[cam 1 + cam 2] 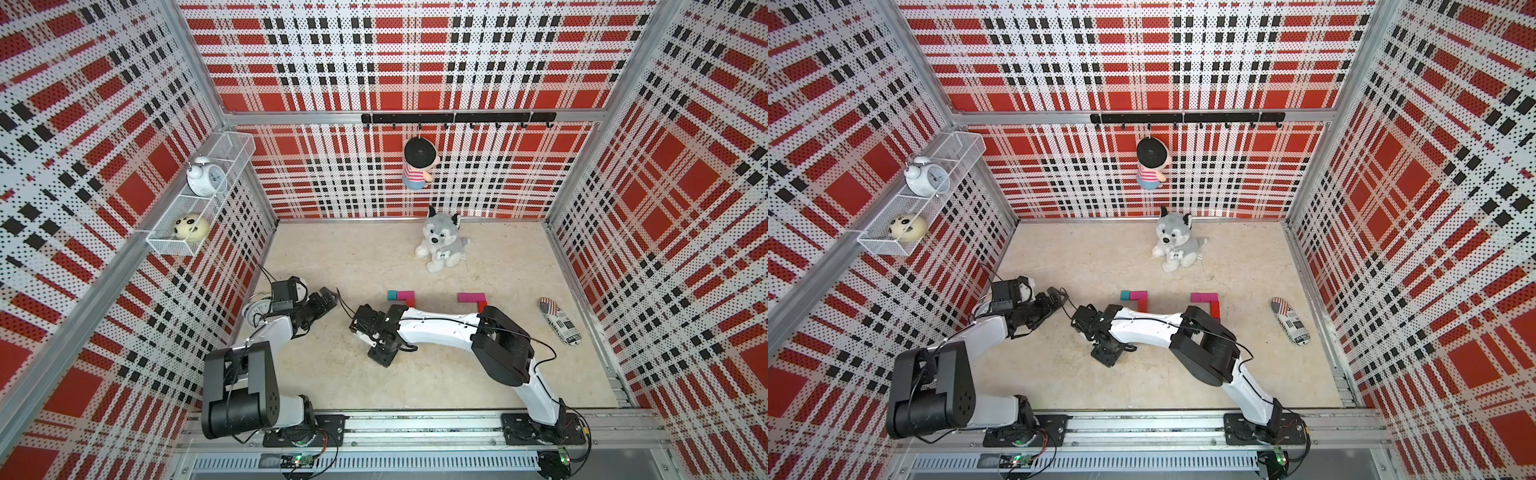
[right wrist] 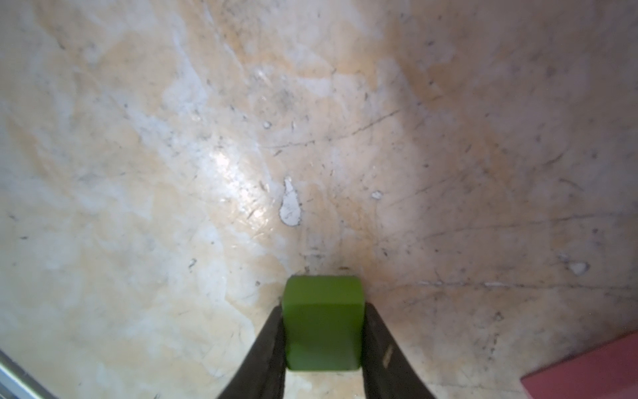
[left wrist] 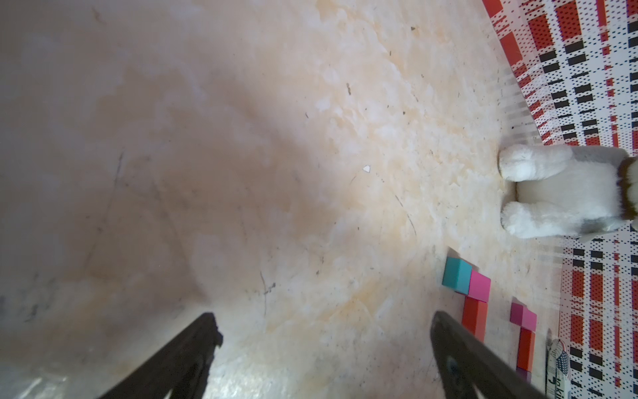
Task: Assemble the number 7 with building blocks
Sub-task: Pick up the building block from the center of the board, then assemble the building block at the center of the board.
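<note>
My right gripper [image 2: 323, 309] is shut on a small green block [image 2: 322, 324], held just above the beige floor. In both top views this gripper [image 1: 359, 326] points down at mid-floor and hides the green block. Behind the right arm a teal block [image 1: 392, 295], a magenta block [image 1: 405, 296] and a red block [image 1: 411, 304] lie joined in a corner shape. Further right lie a second magenta block [image 1: 471, 296] and a red block [image 1: 482, 306]. My left gripper [image 3: 324, 317] is open and empty over bare floor at the left [image 1: 328, 299]. A pink block [image 2: 587, 369] shows at the edge of the right wrist view.
A plush dog [image 1: 442, 245] sits near the back wall. A flag-patterned pouch [image 1: 559, 320] lies at the right wall. An alarm clock [image 1: 257, 309] stands on the floor by the left arm. A wire shelf [image 1: 199, 195] and a hanging doll [image 1: 417, 164] are on the walls.
</note>
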